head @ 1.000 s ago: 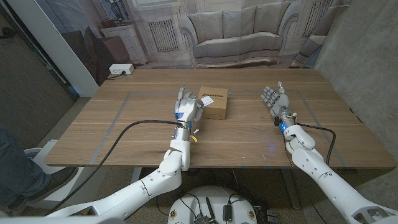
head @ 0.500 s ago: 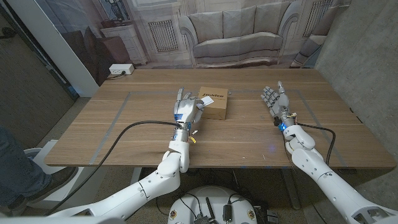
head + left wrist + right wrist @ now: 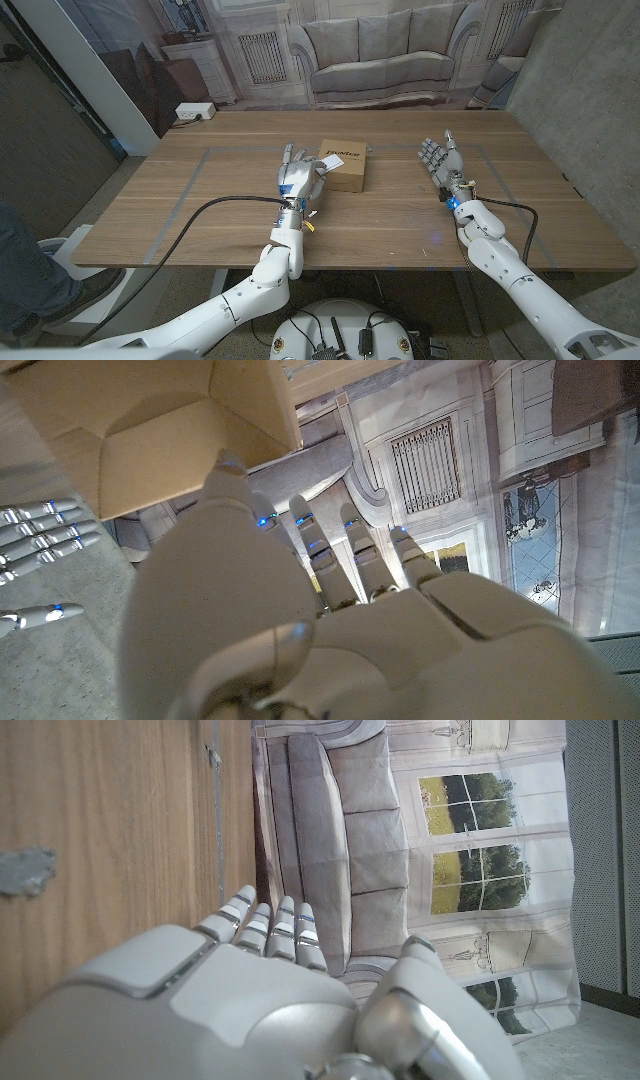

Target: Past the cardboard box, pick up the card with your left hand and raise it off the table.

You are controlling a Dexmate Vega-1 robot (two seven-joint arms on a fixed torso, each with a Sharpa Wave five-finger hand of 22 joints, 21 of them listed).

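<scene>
From the head view we see the left hand (image 3: 297, 178) standing just beside the cardboard box (image 3: 343, 165) on the wooden table (image 3: 180, 200), fingers partly bent, holding a white card. The card (image 3: 336, 159) sticks out near the thumb, in front of the box. The right hand (image 3: 438, 160) stands well apart to the other side, fingers spread, empty. In the left wrist view the left hand's fingers (image 3: 320, 555) reach out partly bent, the box (image 3: 150, 420) close by the thumb. In the right wrist view the right hand (image 3: 250, 990) is open beside bare wood.
</scene>
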